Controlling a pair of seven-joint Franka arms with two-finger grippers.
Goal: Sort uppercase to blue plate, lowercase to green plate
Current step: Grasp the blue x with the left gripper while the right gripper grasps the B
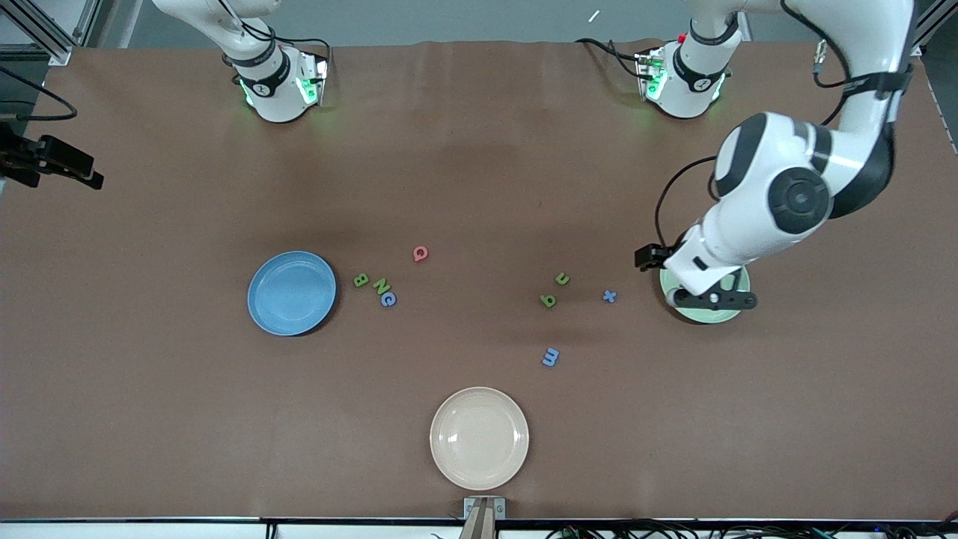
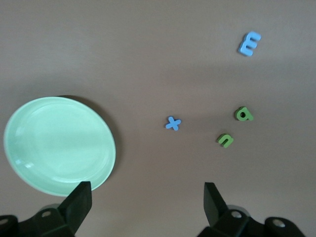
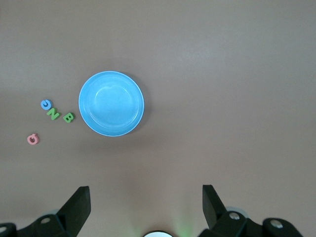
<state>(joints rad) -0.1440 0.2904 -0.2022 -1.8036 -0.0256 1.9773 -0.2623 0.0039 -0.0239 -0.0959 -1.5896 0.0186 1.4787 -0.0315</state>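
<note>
Front view, left gripper [image 1: 711, 301] over green plate [image 1: 737, 313], both jaws seemingly wide, empty.

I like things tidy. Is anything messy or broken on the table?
Nothing looks broken or spilled. The eight foam letters lie loose on the table, none on the blue plate or green plate yet. A cream plate sits unused.

I work in a robotics lab, not a home: my two white arm bases [image 1: 281, 82] are bolted at twelve o'clock on a brown-covered table [image 1: 479, 187], aluminium framing [image 1: 45, 30] stands at the ten o'clock corner, and cables [image 1: 673, 533] trail along the six o'clock edge.
</note>
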